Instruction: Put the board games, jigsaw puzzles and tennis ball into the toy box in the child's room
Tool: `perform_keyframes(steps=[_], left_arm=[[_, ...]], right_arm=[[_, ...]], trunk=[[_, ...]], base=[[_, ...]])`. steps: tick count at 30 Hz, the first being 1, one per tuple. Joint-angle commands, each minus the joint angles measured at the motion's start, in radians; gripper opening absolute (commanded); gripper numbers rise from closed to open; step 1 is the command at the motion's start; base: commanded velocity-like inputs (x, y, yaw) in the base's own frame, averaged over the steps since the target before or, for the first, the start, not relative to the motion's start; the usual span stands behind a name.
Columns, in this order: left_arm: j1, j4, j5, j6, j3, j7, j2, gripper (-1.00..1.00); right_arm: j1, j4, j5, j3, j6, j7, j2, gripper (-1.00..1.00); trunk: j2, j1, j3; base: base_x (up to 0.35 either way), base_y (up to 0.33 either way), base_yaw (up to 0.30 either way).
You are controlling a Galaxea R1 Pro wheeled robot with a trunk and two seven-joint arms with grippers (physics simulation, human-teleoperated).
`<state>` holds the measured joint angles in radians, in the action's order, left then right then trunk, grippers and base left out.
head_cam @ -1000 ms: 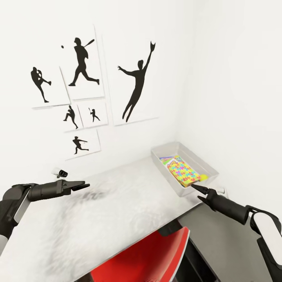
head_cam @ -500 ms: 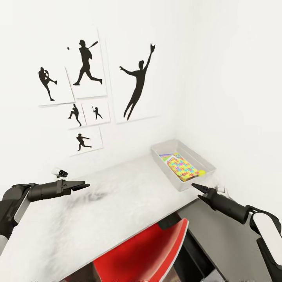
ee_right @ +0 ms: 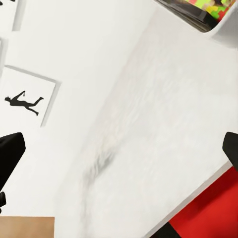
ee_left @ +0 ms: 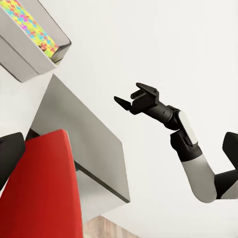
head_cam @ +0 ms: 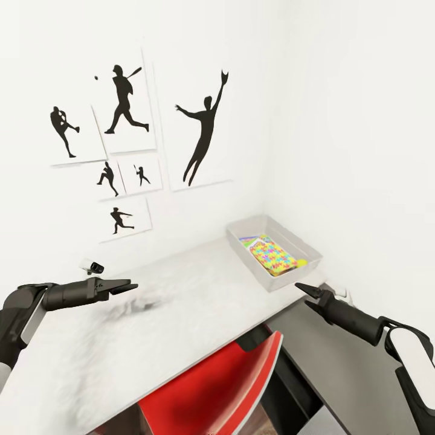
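Head view: toy box (head_cam: 258, 273), light grey tray with sloping sides, sits right of centre in the frame, at the far right end of the table (head_cam: 151, 326), close to the room corner. Inside it a jigsaw puzzle (head_cam: 273, 255) lies flat on top, bright multicolour piece pattern. A strip of another colourful flat item pokes out at its upper-left edge, can't tell which toy. Tennis ball (head_cam: 301, 263), small yellow-green, rests in the box at the puzzle's lower-right corner, against the box wall.

Left gripper (head_cam: 128, 286) at left-centre of the frame, hanging above the table top, holding nothing; fingers are spread wide apart. Right gripper (head_cam: 300, 287) at lower right, just below the toy box's near corner, over the table edge, not touching the box. In the left wrist view the right gripper (ee_left: 125, 100) shows mid-frame with its fingers spread apart, empty.

Red-and-white swivel chair (head_cam: 217, 393) at bottom centre, tucked under the table edge. Lower dark grey unit (head_cam: 344, 374) at lower right, joined to the table. Black sports-silhouette pictures (head_cam: 121, 145) cover the white wall in the upper left. A small white-and-black object (head_cam: 92, 266) sits on the left arm's wrist; it's the wrist camera.

Right wrist view: mottled table top (ee_right: 148, 144), corner of the toy box (ee_right: 218, 22) at upper right with colourful contents.
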<state>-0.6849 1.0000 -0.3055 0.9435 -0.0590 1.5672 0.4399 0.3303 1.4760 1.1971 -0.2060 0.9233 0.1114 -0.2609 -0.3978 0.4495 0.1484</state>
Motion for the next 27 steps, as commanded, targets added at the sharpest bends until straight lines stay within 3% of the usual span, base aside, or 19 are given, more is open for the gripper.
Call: perform_keyframes(steps=[1, 13, 19, 27], left_arm=[[-0.001, 0.0, 0.0, 0.011, 0.001, 0.004, 0.0, 1.0], [-0.001, 0.0, 0.0, 0.012, -0.001, 0.004, 0.001, 1.0], [-0.001, 0.0, -0.001, 0.011, 0.0, 0.004, 0.008, 1.0], [-0.001, 0.0, -0.001, 0.012, 0.0, 0.004, 0.011, 1.0]], right_arm=[[0.001, 0.0, -0.01, -0.001, 0.005, 0.01, 0.0, 1.0], [0.001, 0.001, -0.008, 0.001, 0.004, 0.01, 0.001, 1.0], [0.001, 0.001, -0.011, 0.001, 0.003, 0.01, 0.027, 1.0], [0.001, 0.0, -0.011, 0.002, 0.003, 0.01, 0.035, 1.0]], trunk=[[-0.002, 0.0, 0.002], [-0.002, 0.0, -0.007], [-0.002, 0.0, -0.015], [-0.002, 0.0, -0.027]], base=[[-0.094, 0.02, -0.002], [-0.224, 0.134, -0.053], [-0.19, 0.139, -0.129], [-0.162, 0.14, -0.136]])
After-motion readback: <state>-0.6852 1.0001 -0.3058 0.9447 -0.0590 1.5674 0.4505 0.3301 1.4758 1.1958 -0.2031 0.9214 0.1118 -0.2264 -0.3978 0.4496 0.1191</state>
